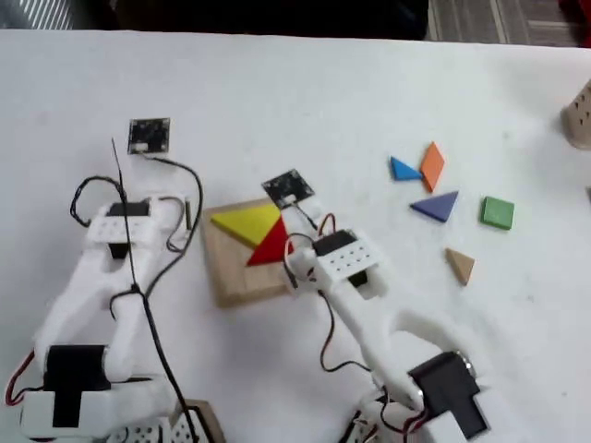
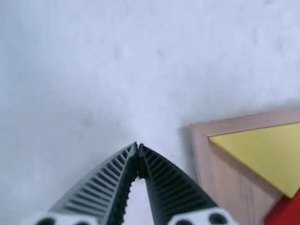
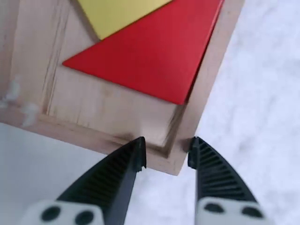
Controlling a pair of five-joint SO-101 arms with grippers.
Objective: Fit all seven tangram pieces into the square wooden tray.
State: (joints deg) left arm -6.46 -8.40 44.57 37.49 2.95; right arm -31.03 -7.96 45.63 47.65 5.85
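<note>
So the white surface (image 1: 305,101) is the biggest thing here, with the two arms side by side at its near edge. The square wooden tray (image 1: 231,272) sits between them, turned a bit askew. Two pieces are in it: the big yellow triangle (image 1: 247,223) in the far part and the big red triangle (image 3: 150,61) right next to it. Their edges meet, and the red one runs along the tray's rim on the right arm's side.

The right hand (image 3: 165,152) is at a corner of the tray, jaws partly apart with that corner between the tips. Can't tell if they actually touch the wood. The left hand (image 2: 138,147) is over bare surface just beside the tray's other side, jaws pressed together with nothing in them.

The other five pieces are loose, well off to the right of the tray: a purple triangle (image 1: 436,205), a green square (image 1: 497,212), an orange parallelogram (image 1: 432,164) touching a small blue triangle (image 1: 404,170), and a small tan triangle (image 1: 460,265) nearest the right arm.
</note>
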